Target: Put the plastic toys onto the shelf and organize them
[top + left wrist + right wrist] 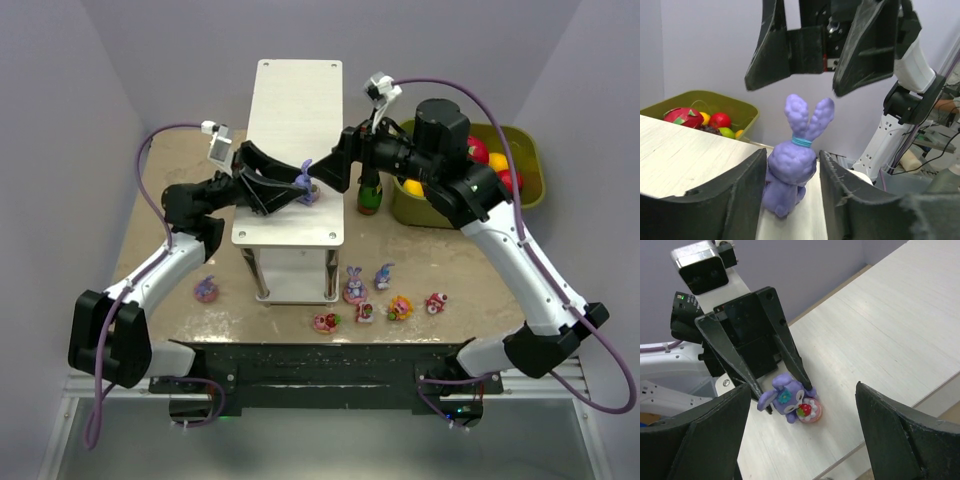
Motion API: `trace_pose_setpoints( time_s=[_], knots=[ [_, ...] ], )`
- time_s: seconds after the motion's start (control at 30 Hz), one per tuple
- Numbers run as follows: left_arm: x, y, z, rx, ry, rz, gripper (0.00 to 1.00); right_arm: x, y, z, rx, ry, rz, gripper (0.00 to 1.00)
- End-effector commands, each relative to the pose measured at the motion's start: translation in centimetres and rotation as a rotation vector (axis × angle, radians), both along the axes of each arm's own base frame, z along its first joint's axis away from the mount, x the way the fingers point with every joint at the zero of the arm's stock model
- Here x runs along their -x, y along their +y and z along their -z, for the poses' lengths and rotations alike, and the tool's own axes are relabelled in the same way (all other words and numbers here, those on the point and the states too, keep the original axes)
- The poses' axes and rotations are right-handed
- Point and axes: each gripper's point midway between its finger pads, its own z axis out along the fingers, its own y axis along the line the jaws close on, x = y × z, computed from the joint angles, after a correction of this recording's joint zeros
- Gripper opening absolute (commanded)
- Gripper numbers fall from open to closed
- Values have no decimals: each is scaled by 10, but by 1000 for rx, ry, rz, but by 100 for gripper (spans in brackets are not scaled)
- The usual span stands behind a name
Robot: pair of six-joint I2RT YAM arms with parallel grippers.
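One bunny (307, 187) stands on the shelf (295, 100), our left claw (298, 190) straddling it with jaws slightly apart, our right claw (320, 172) wide and empty; we count seven toys (355, 285) left on the counter (180, 150) at six o'clock.

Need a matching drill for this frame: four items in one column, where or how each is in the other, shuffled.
1. bunny
2. bottle
3. fruits
4. right gripper

A. in the bin
B. open, over the shelf, facing the bunny
C. on the shelf top, between the fingers of the left gripper
D. standing on the table, between shelf and bin

Pairs: 1-C, 2-D, 3-A, 4-B
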Motion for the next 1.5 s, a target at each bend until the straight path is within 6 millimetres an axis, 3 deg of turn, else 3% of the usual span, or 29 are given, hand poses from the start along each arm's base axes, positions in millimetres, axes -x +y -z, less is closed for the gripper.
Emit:
trace_pose_setpoints(
  time_s=[0.0, 0.2, 0.23, 0.43, 0.6, 0.77, 0.93, 1.33, 1.47],
  knots=[
    [3, 2, 19, -23, 56, 49, 57, 12, 5, -15, -34, -108, -76, 89],
    [1, 3, 14, -26, 32, 26, 79, 8, 3, -13, -17, -144, -68, 90],
    [0, 3, 12, -28, 27, 20, 99, 8, 3, -14, -19, -152, -68, 90],
    [-16, 8, 9, -78, 5, -91, 100, 10, 1, -11, 3, -203, -79, 93],
    [-41, 40, -8, -130, -33, -370, 100, 17, 5, 3, 47, -232, -150, 93],
    [-24, 67, -50, -82, -147, -463, 100, 16, 15, 20, 77, -233, -192, 93],
    [-14, 65, -69, -91, -191, -434, 100, 13, 26, 34, 122, -272, -230, 92],
    [-7, 63, -72, -106, -202, -400, 100, 5, 44, 49, 161, -321, -325, 89],
    [-10, 65, -76, -111, -211, -425, 100, 1, 43, 53, 167, -308, -305, 77]
  ],
)
